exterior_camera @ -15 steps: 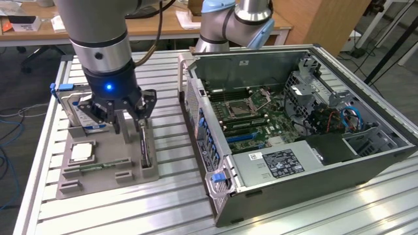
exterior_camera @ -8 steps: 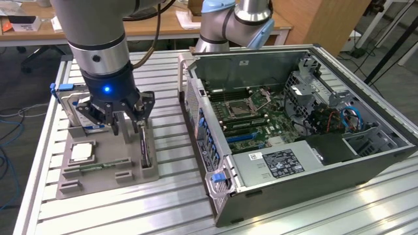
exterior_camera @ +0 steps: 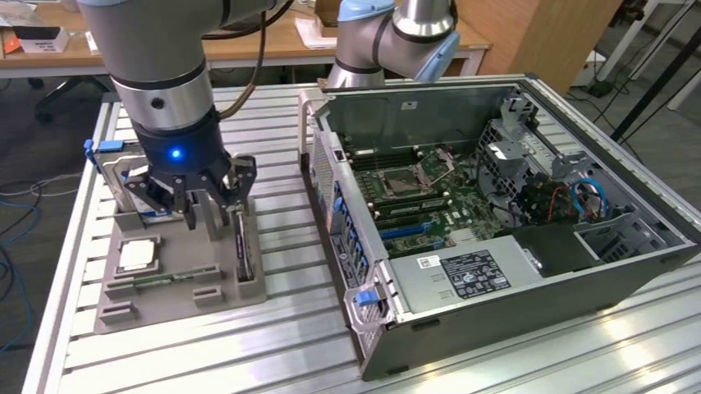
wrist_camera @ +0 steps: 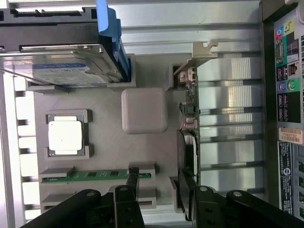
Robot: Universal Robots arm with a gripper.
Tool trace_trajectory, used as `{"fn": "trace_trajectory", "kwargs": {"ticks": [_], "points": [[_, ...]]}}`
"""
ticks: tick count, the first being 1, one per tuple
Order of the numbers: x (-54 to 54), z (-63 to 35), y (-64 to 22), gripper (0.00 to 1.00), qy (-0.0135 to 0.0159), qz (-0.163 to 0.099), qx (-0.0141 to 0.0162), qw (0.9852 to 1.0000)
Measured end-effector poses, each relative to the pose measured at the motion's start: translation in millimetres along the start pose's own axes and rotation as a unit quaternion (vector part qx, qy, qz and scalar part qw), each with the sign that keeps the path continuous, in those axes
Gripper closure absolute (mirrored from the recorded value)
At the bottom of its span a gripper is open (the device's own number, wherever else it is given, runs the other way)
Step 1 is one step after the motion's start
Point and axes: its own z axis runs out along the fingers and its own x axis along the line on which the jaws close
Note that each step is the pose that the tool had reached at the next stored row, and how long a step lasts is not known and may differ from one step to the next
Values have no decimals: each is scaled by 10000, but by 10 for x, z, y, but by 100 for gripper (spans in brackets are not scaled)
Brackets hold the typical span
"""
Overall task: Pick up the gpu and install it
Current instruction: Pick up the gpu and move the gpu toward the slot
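Looking at the exterior view first: the gripper (exterior_camera: pixel 208 215) hangs spread and empty over the gray parts tray (exterior_camera: pixel 121 308) on the bench (exterior_camera: pixel 285 353), at the exterior view's left. The gpu (exterior_camera: pixel 243 250) stands on edge in the tray slot nearest the open PC case (exterior_camera: pixel 526 246).

Wrist view: the card sits right by one fingertip (wrist_camera: pixel 185 194), not pinched. The processor (wrist_camera: pixel 65 135) and hard drive (wrist_camera: pixel 61 71) are well apart. Reckon it's the pick-up approach. A grab needs the jaws straddling that thin board squarely.
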Motion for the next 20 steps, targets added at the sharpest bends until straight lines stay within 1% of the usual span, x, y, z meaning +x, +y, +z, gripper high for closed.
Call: {"fn": "trace_trajectory", "kwargs": {"ticks": [20], "points": [[92, 108, -14, 53, 1, 0, 0, 10000]]}}
